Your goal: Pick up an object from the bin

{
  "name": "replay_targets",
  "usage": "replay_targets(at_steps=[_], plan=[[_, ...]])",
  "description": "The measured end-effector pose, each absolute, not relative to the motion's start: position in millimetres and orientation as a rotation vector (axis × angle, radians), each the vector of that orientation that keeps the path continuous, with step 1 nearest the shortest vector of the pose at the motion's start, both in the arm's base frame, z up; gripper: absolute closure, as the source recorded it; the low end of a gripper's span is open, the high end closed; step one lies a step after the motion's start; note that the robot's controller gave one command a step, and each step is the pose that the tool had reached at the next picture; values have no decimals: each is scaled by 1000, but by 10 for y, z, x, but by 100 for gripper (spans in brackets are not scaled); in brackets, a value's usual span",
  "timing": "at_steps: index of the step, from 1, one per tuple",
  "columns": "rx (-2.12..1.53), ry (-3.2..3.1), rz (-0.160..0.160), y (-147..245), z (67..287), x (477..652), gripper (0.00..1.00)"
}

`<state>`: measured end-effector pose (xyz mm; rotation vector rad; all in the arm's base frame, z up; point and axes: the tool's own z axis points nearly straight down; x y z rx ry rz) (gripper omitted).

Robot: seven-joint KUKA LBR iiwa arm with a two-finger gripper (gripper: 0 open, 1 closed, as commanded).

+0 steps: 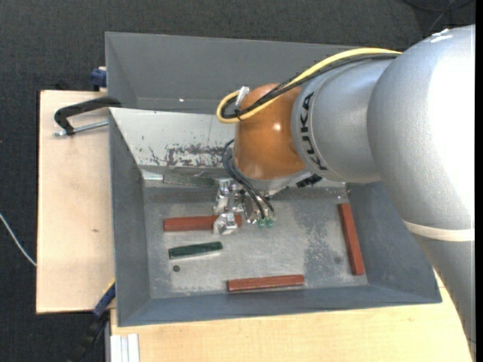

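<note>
My gripper (226, 211) hangs low in the middle of the bin, under the orange wrist cover. It is over the right end of a reddish-brown flat bar (187, 223) that lies lengthwise on the bin floor, pointing left. Whether it touches the bar cannot be made out. Just below that bar lies a dark green bar (195, 250), slightly tilted and apart from the gripper.
A second reddish-brown bar (266, 283) lies along the front of the bin floor. A third one (350, 238) lies lengthwise by the right wall. A small dark speck (176, 268) sits near the green bar. The arm covers the bin's upper right.
</note>
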<state>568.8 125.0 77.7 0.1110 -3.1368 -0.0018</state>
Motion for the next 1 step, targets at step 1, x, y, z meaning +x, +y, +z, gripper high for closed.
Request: replay_targets(at_steps=[1], plan=[[110, -3153, -6, 1413, 2590, 5766, 100]])
